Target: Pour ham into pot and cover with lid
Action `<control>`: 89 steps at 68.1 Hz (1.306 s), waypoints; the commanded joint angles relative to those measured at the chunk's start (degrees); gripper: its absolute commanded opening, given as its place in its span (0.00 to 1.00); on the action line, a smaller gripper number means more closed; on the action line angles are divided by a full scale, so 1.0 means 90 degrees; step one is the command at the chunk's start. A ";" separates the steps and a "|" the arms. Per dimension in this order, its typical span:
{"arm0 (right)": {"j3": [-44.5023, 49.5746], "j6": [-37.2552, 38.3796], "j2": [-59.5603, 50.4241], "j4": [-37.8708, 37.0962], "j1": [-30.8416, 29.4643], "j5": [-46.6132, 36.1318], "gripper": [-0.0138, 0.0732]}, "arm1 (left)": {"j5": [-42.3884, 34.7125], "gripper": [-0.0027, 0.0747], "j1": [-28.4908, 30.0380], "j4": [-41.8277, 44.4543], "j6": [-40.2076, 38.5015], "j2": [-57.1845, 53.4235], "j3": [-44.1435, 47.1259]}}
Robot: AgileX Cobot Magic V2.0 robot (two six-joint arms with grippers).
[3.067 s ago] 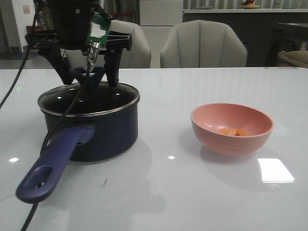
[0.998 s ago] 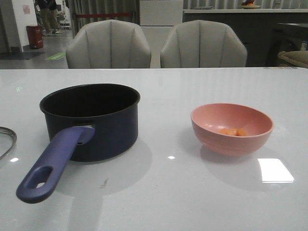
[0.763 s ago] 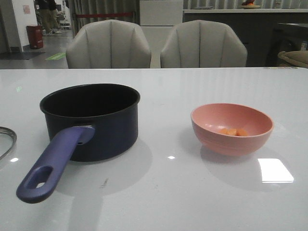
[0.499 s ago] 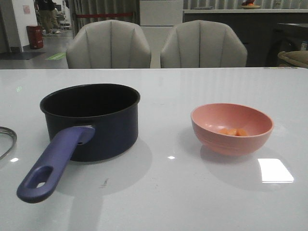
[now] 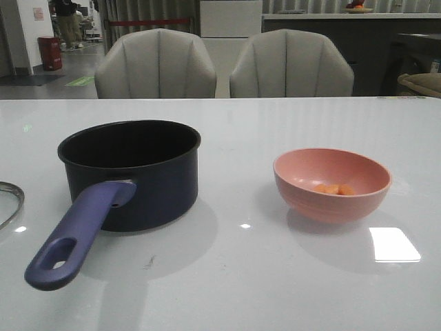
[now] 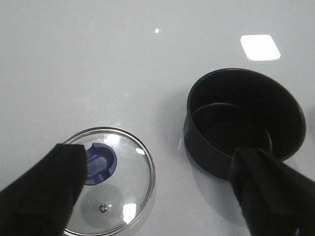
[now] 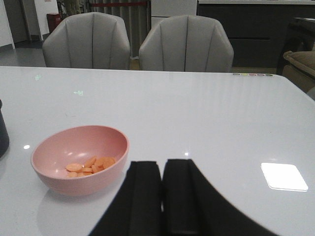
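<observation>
The dark navy pot (image 5: 131, 172) stands uncovered at the table's left, its purple-blue handle (image 5: 74, 236) pointing toward me. The pink bowl (image 5: 333, 183) at the right holds the orange-pink ham chunks (image 5: 334, 188). The glass lid (image 6: 106, 179) with its blue knob (image 6: 101, 163) lies flat on the table beside the pot (image 6: 243, 118); only its rim (image 5: 8, 200) shows in the front view. My left gripper (image 6: 157, 196) is open and empty, above the gap between lid and pot. My right gripper (image 7: 162, 164) is shut and empty, well short of the bowl (image 7: 81, 160) with the ham (image 7: 91, 164).
Two grey chairs (image 5: 155, 63) stand behind the table's far edge. The pot's wall (image 7: 2, 132) shows at the edge of the right wrist view. Neither arm shows in the front view.
Earlier my left gripper was at the lid's knob on the pot. Now the lid lies on the table left of the pot and the arm has left the front view.
</observation>
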 commanded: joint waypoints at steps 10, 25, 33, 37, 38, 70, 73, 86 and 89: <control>-0.0028 -0.0042 -0.0126 -0.0096 0.0001 -0.0509 0.33 | -0.0905 0.84 -0.0084 -0.0198 -0.0008 -0.2057 0.0970; -0.0028 -0.0042 -0.0126 -0.0096 0.0001 -0.0509 0.33 | -0.1472 0.84 -0.0486 -0.0153 -0.0008 -0.3800 0.2111; -0.0028 -0.0042 -0.0126 -0.0096 0.0001 -0.0509 0.33 | -0.1705 0.84 -0.0500 -0.0153 -0.0008 -0.4247 0.2338; -0.0028 -0.0042 -0.0126 -0.0096 0.0001 -0.0509 0.33 | -0.1708 0.84 -0.0500 -0.0153 -0.0008 -0.4342 0.2375; -0.0028 -0.0042 -0.0126 -0.0096 0.0001 -0.0509 0.33 | -0.1708 0.84 -0.0500 -0.0153 -0.0008 -0.4342 0.2375; -0.1303 -0.0168 0.0585 -0.0129 0.0001 -0.0106 0.33 | -0.1621 0.84 -0.0623 -0.0180 -0.0008 -0.4313 0.2375; -0.1572 -0.0168 0.0944 -0.0129 0.0001 0.0307 0.33 | -0.1621 0.84 -0.0623 -0.0195 -0.0008 -0.4313 0.2375; -0.2060 -0.0168 0.2012 -0.0129 0.0001 0.0841 0.33 | -0.1621 0.84 -0.0623 -0.0195 -0.0008 -0.4313 0.2375; -0.2054 -0.0161 0.2112 -0.0129 0.0001 0.0847 0.33 | -0.1632 0.84 -0.0623 -0.0195 -0.0008 -0.4313 0.2375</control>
